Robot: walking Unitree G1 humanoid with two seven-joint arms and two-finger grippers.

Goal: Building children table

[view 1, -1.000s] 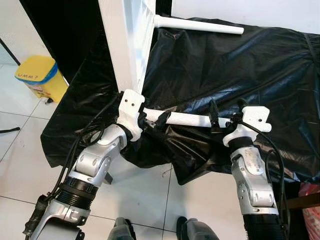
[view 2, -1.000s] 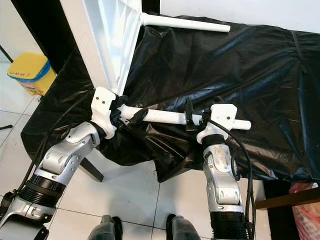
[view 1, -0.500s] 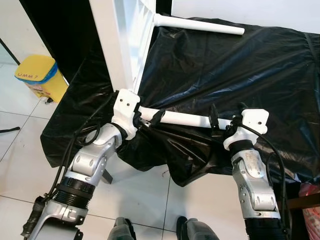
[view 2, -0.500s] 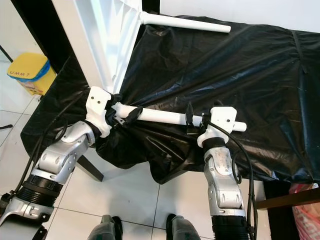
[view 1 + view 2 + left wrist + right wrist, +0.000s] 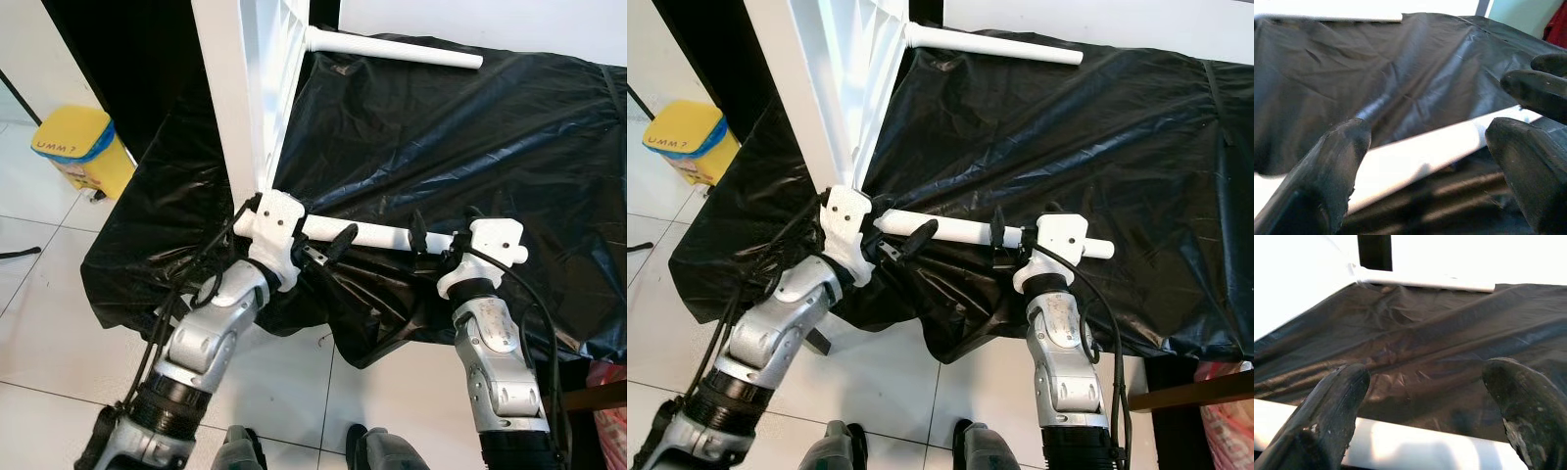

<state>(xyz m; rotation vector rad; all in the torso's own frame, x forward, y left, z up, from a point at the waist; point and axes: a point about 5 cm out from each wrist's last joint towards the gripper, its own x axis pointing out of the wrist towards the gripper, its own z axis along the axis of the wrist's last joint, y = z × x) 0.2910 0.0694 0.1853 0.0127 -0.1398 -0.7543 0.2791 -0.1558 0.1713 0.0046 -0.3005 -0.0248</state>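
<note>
A white round table leg (image 5: 377, 235) lies across the black plastic sheet (image 5: 470, 127) near its front edge. My left gripper (image 5: 323, 245) is at the leg's left end, open, with its fingers spread along the leg (image 5: 1415, 161). My right gripper (image 5: 441, 240) is at the leg's right end, also open, and the leg (image 5: 1415, 450) runs beneath its spread fingers. The white table top (image 5: 245, 88) stands on edge just behind my left gripper. A second white leg (image 5: 392, 47) sticks out from it at the back.
The sheet-covered surface drops off in front of me to a tiled floor (image 5: 39, 323). On the floor at the left stands a yellow bin (image 5: 78, 152). A red bag (image 5: 609, 411) sits at the lower right.
My left gripper has moved right and slightly nearer along the leg, to below the table top's lower corner. The right gripper has hardly moved.
</note>
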